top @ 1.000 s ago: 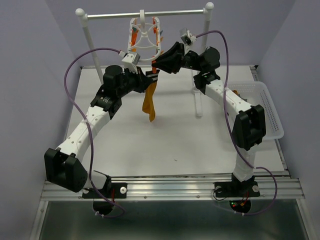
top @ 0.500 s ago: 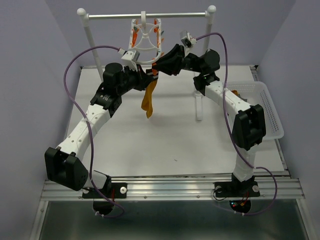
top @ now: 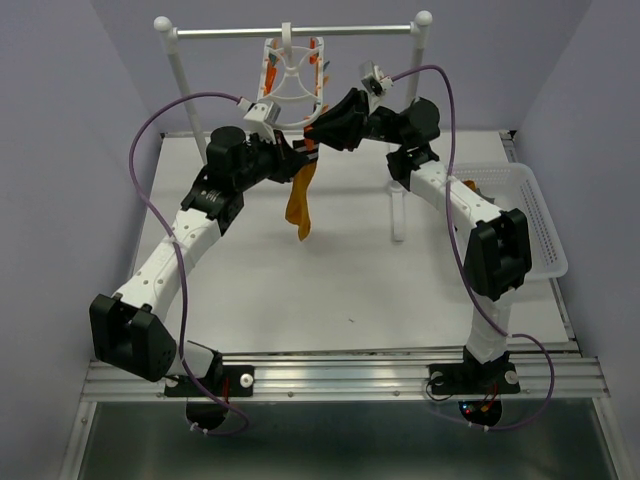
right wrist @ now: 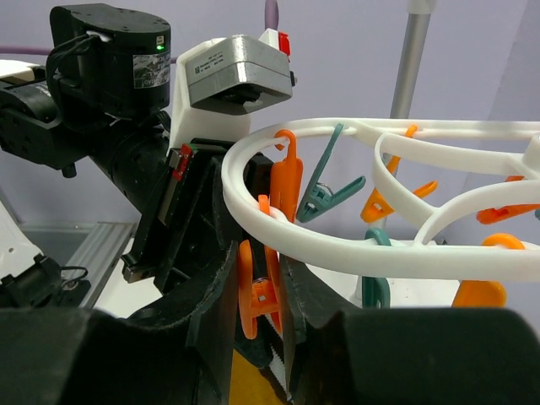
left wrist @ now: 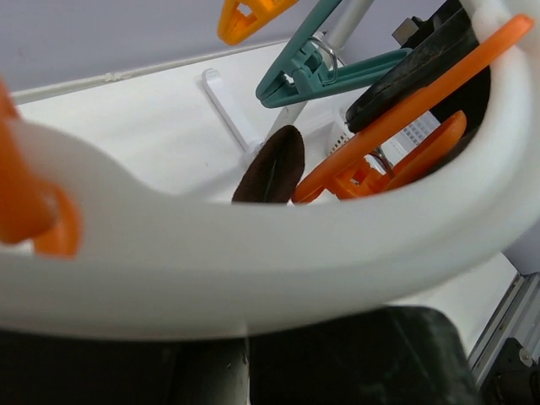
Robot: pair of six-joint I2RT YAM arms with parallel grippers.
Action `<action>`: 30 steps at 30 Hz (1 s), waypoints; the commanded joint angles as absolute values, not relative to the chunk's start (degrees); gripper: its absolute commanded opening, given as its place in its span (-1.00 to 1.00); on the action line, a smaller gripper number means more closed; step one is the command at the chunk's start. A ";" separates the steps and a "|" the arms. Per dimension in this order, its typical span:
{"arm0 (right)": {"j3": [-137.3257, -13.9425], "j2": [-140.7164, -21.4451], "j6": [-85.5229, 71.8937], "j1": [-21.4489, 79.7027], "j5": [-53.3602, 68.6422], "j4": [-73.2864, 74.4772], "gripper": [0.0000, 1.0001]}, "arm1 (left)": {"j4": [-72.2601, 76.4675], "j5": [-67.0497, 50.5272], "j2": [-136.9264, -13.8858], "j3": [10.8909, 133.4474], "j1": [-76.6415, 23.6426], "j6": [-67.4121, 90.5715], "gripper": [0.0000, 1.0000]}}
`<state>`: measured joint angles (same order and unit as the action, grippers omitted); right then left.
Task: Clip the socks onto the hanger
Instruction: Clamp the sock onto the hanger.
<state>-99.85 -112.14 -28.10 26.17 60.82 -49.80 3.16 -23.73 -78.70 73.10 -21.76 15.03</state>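
Both arms have stayed almost still. The left pincer [top: 293, 160], closed tight, holds the sock [top: 298, 205] under the hanger [top: 290, 75]. The right pincer [top: 314, 137], part-closed, squeezes a clip [right wrist: 251, 287], so clipping looks close.

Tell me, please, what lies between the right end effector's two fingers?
An orange clip hanging from the white hanger sits between them, as the right wrist view shows.

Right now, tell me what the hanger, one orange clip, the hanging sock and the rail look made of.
The hanger looks like moulded white plastic, smooth with a slight sheen. The orange clip is likely plastic too, glossy and even in colour. The sock seems to be soft fabric, matte and hanging limp with folds. The rail is probably metal, a grey reflective bar.
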 commanded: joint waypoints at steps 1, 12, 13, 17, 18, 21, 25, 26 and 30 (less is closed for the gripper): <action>-103.01 -112.76 -27.51 26.28 62.14 -50.89 -0.99 | 5.54 -25.58 -76.91 72.25 -21.97 15.21 -1.00; -104.24 -113.91 -27.77 26.28 62.23 -49.83 -0.99 | 5.80 -26.98 -76.55 71.89 -21.88 14.68 -1.00; -104.24 -113.99 -27.86 26.28 62.14 -49.75 -0.99 | 6.32 -27.50 -76.29 71.98 -21.88 14.94 -1.00; -104.41 -114.43 -28.12 26.28 62.49 -49.75 -0.99 | 7.03 -28.04 -76.20 72.42 -21.88 15.03 -1.00; -104.24 -114.52 -28.04 26.28 62.66 -49.75 -0.99 | 7.12 -28.21 -76.11 72.51 -21.88 14.94 -1.00; -104.06 -114.61 -28.12 26.28 62.49 -49.66 -0.99 | 7.73 -29.53 -75.76 72.51 -21.88 14.50 -1.00; -104.06 -114.70 -28.65 26.28 63.37 -49.48 -0.99 | 7.91 -28.04 -75.67 72.86 -21.97 13.98 -1.00; -103.89 -114.52 -28.74 26.28 63.37 -49.48 -0.99 | 7.91 -27.78 -75.67 73.04 -21.89 13.89 -1.00; -102.75 -113.56 -28.65 26.28 63.98 -49.39 -0.99 | 7.30 -25.49 -76.02 73.83 -21.97 13.54 -1.00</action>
<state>-101.69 -114.59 -28.14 26.17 60.93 -48.47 4.23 -27.00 -78.50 71.90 -21.76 14.59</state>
